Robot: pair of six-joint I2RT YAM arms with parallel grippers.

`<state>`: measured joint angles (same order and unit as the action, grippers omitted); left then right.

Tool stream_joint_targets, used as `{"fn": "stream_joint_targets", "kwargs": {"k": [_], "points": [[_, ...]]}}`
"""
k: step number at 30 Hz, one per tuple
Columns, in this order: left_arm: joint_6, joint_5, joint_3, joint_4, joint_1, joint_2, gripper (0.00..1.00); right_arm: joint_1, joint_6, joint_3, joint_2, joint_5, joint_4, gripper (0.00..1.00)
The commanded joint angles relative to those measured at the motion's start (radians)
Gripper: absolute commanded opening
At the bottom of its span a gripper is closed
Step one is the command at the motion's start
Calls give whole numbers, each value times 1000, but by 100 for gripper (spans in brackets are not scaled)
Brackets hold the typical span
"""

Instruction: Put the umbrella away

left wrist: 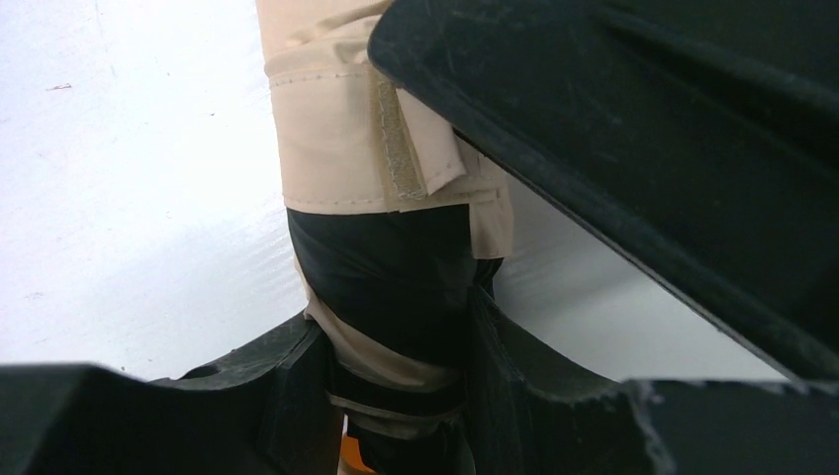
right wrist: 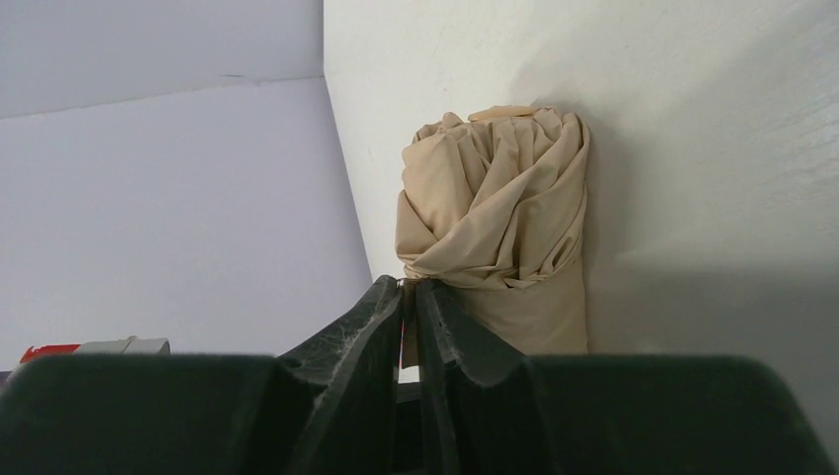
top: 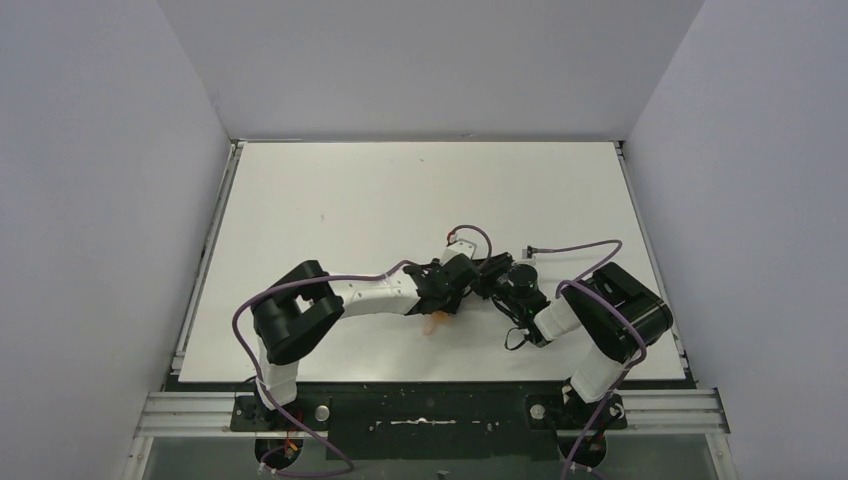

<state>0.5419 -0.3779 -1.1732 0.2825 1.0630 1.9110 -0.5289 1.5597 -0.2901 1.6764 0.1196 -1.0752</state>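
Observation:
The umbrella (right wrist: 505, 218) is a bundle of rumpled tan fabric lying on the white table. My left gripper (left wrist: 396, 332) is shut around its body, where black and tan bands wrap it below a tan strap (left wrist: 396, 148) with a hook-and-loop strip. My right gripper (right wrist: 409, 285) has its jaws almost together, with a thin tan strip of the umbrella between them. From above, the left gripper (top: 452, 290) and the right gripper (top: 487, 279) meet at the table's middle, and only a tan end of the umbrella (top: 432, 322) shows under them.
The white table (top: 400, 190) is walled in on the left, back and right. The right gripper's black body (left wrist: 643, 129) hangs close over the left gripper. Purple cables (top: 575, 247) loop over both arms.

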Motion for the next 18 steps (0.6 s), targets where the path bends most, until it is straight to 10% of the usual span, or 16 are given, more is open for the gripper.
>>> {"fn": "stream_joint_targets", "kwargs": {"k": [1,18], "points": [[-74,186,62,120,51,89,0,-28,12,-61,4,62,-177,19],[-84,277,112,43,37,28,0,-29,-67,-21,1,3,84,29]]}}
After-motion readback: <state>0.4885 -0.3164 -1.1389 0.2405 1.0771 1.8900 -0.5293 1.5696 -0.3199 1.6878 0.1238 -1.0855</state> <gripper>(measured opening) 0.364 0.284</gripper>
